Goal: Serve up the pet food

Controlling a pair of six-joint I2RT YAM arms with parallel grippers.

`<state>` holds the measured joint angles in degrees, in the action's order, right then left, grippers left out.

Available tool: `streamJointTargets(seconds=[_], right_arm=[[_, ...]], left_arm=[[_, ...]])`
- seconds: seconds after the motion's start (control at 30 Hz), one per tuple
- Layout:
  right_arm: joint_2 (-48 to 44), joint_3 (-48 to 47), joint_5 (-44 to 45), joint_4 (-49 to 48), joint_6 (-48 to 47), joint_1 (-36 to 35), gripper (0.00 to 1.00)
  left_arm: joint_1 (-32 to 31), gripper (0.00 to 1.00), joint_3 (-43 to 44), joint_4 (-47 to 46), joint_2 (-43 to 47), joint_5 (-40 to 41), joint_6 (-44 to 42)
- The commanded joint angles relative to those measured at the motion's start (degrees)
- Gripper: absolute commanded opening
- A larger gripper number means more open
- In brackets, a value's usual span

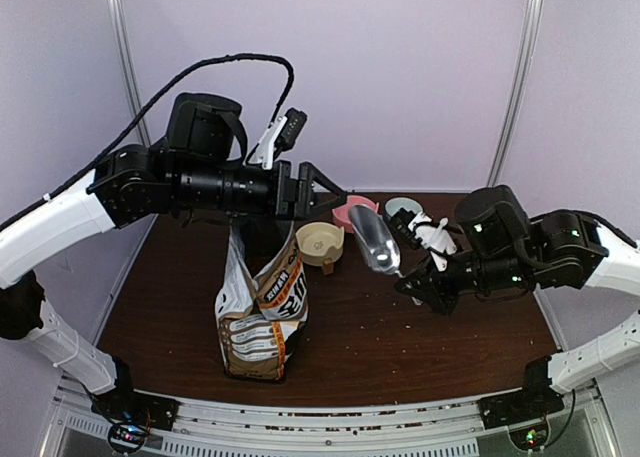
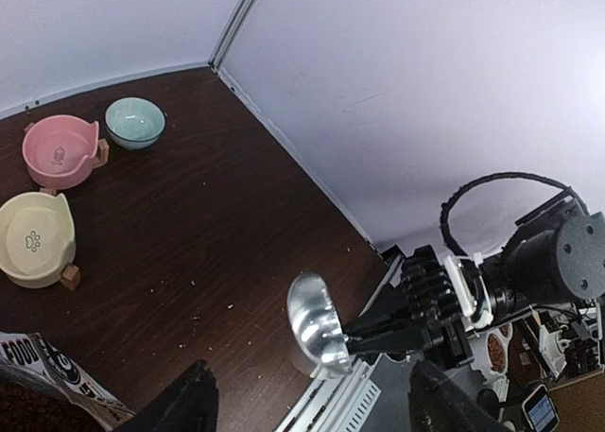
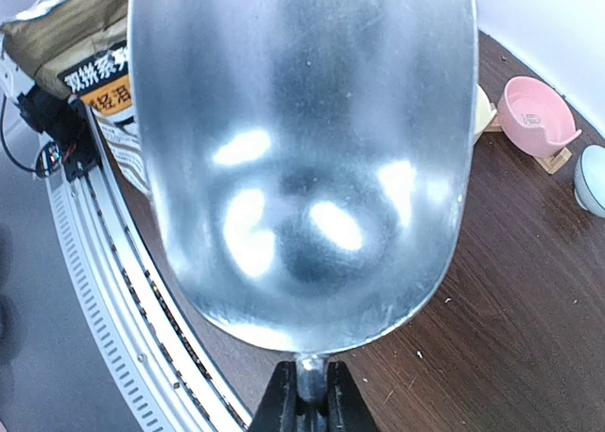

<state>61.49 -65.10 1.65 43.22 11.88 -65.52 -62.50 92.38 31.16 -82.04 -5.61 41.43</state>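
pale lilac walls close in a dark brown wood-grain counter (image 1: 430, 347) whose matte top is dotted with small light crumbs (image 2: 197, 317). left of centre in the overhead view stands a tall, creased printed pet food bag (image 1: 262, 312) in white-grey and brown with orange bands, its top crumpled open. behind it, toward the upper middle, three small smooth pet bowls sit in a row: a cream bowl (image 1: 320, 242) with a paw print, a pink bowl (image 1: 352, 211) with little ears, and a plain round teal bowl (image 1: 403, 206). all three look empty.

the right gripper (image 3: 304, 399) is clenched on the thin stem of a polished silver metal scoop (image 1: 374, 242), held in the air right of the bag and near the cream bowl. its deep rounded trough shows only glare and reflections, with no load in it. the left gripper (image 1: 320, 184) is released, its black fingers (image 2: 194, 399) spread wide with nothing between them, hovering above the bag's top edge.

no heap of pet food shows in any view. it is not in the scoop or the bowls, so it is most likely down inside the bag.

the step in hand looks like a handover of the scoop from the right gripper to the left. the next move would call for the left gripper to close on the scoop. then the right gripper would open and let the left take the scoop. the thin, slack bag could fold shut or topple if pushed sideways.
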Motion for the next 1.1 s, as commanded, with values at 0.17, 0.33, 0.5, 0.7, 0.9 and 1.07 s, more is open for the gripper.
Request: streamJointTargets(seconds=[0.17,0.33,0.5,0.7,0.9,1.07], right_arm=[[6.6,-10.1,11.8,9.1,-5.4,-7.2,0.0],[7.6,-12.2,12.6,9.1,-6.3,-7.9,0.0],[8.2,-13.1,14.0,9.5,-8.5,-9.1,0.0],[9.0,-13.9,17.7,10.3,-11.9,-10.4,0.0],[9.0,-13.3,21.9,9.5,-12.0,-10.4,0.0],[7.6,-11.6,23.9,6.5,-10.1,-10.4,0.0]], left_arm=[[0.9,0.72,-3.8,-2.0,-0.4,-3.8,3.1],[0.9,0.66,-6.0,-1.7,-0.1,-4.1,3.5],[0.9,0.49,-6.9,-2.3,0.0,-3.7,3.5],[1.2,0.3,-7.5,-5.2,-0.5,-5.8,3.7],[1.2,0.1,-8.2,-7.1,-0.8,-8.1,4.1],[1.2,0.0,-10.1,-10.3,-0.2,-11.4,4.8]])
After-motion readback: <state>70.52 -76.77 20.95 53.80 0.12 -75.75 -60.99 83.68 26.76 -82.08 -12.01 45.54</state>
